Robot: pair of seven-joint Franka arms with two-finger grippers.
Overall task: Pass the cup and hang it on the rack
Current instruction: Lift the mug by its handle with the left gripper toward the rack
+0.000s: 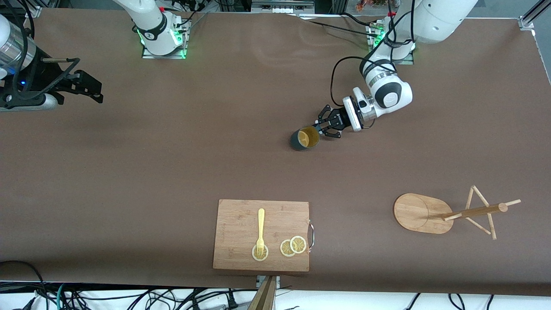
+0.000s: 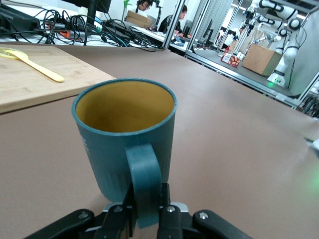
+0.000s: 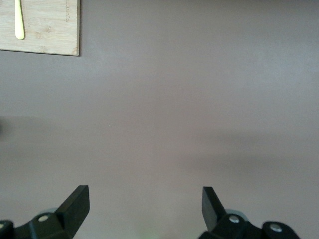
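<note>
Nearest the front camera we note a bamboo cutting board [image 1: 261, 234] carrying a yellow fork [image 1: 260, 230] and three lemon slices [image 1: 293, 246]; the fork's tines rest on one slice.

Toward the left arm's end of the table, slightly farther from the camera, the rack [image 1: 447, 213] stands on its oval base [image 1: 415, 213], its post and thin pegs bare.

Farther still, about mid-table, we find the cup [image 1: 304, 138], dark teal with a yellowish inside, upright with its mouth up. The left gripper [image 1: 323, 126] is at its handle. In the left wrist view the cup [image 2: 124, 137] is held just above the brown table [image 2: 239, 149] and the fingers [image 2: 167, 211] are closed in on the loop handle [image 2: 146, 181], one on each side, touching it.

The right gripper [image 1: 92, 90] waits, raised over the right arm's end of the table. Its wrist view shows the fingertips [image 3: 77, 201] spread wide with nothing between them, bare tabletop below and a corner of the board [image 3: 50, 30] in sight.
</note>
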